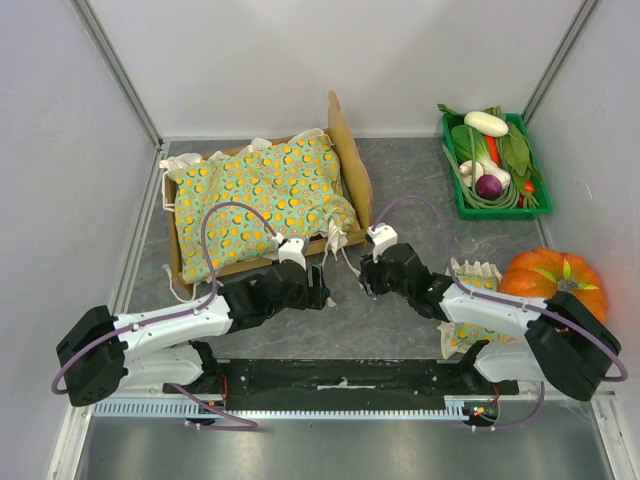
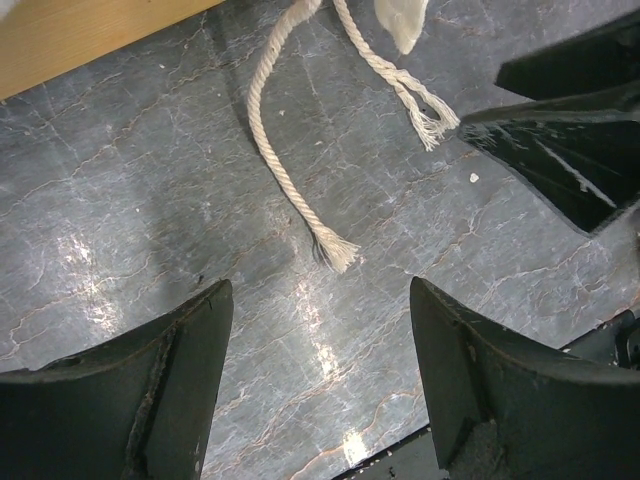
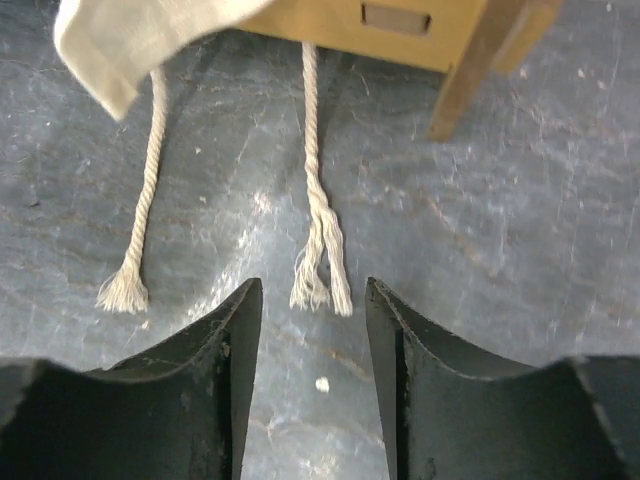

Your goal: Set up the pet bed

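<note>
Dark grey marbled tabletop [image 1: 400, 180] with white walls all round. The pet bed [image 1: 350, 150] sits back-left of centre, its headboard standing upright on the right-hand end. A green orange-dotted blanket [image 1: 265, 195] is heaped over pretty much the whole frame, so the base is hidden. White cords trail off the near edge onto the table: one frayed cord [image 3: 318, 200] ends right in front of the right gripper [image 3: 312, 290], just short of its tips, near a wooden bed leg [image 3: 470, 80]. That gripper's jaws are spread with nothing between them. The left gripper [image 2: 320, 300] is just beside it, low over the table, jaws wide and empty, with another cord end [image 2: 335, 250] ahead of it. Further out there's a ruffled pillow [image 1: 470, 335] tucked under the right arm, a pumpkin [image 1: 545, 280] at the right, and a green crate [image 1: 455, 205] of vegetables back-right.
</note>
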`<state>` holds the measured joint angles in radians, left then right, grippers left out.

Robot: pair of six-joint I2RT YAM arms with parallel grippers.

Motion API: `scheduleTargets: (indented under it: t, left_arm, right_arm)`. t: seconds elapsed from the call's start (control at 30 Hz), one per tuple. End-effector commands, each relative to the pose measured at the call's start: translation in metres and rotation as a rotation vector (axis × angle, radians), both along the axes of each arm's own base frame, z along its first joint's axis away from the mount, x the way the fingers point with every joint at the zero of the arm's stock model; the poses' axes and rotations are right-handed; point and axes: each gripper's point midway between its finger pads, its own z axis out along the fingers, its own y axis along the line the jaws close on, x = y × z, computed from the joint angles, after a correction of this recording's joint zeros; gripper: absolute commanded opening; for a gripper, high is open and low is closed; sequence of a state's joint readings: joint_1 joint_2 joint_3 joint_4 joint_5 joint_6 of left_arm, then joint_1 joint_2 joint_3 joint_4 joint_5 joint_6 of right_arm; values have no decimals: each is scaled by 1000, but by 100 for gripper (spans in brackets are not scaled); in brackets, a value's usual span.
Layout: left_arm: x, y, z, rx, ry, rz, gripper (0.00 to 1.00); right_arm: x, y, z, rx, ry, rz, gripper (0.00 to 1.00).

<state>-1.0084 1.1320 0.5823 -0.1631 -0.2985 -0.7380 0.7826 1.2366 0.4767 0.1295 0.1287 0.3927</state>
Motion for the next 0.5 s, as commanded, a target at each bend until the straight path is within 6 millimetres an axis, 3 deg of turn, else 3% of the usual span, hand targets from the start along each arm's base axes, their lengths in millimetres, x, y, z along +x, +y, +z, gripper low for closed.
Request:
scheduleTargets:
  t: [0.0,0.27,0.37,0.47]
  left_arm:
    - [8,-4,21,-57,-48,42,77]
    - [7,5,22,-61,-56,66,77]
    - [6,6,21,-58,-54,68,77]
    - [6,8,19,-51,-52,72,77]
  right_arm:
    - [26,18,2,-76,-80,80,55]
    - [37,21,-29,-184,-44,99,59]
    - [30,17,-40,-202,-15,101,51]
    - [17,11,-51,-233,26,103,34]
